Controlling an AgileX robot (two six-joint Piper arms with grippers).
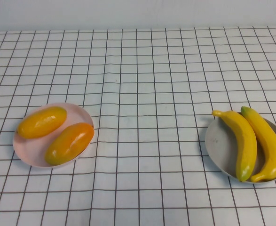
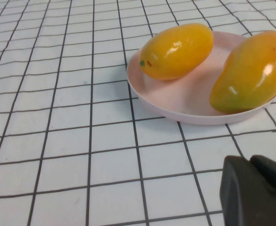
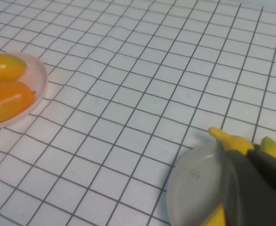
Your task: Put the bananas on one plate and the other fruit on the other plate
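Note:
Two yellow bananas [image 1: 245, 141] [image 1: 268, 143] lie side by side on the grey plate [image 1: 220, 143] at the right. The yellow-orange fruit [image 1: 42, 122] and the deeper orange fruit [image 1: 69, 143] lie on the pale pink plate [image 1: 32, 150] at the left. Neither gripper shows in the high view. In the left wrist view my left gripper [image 2: 249, 160] is shut and empty, just short of the pink plate [image 2: 175, 101]. In the right wrist view my right gripper [image 3: 249, 151] is shut and empty, above the grey plate [image 3: 196, 188], partly hiding the bananas [image 3: 229, 140].
A white cloth with a black grid [image 1: 142, 94] covers the table, slightly wrinkled in the middle. A pale wall runs along the far edge [image 1: 138, 14]. The pink plate and its two fruits also show far off in the right wrist view [image 3: 36, 80].

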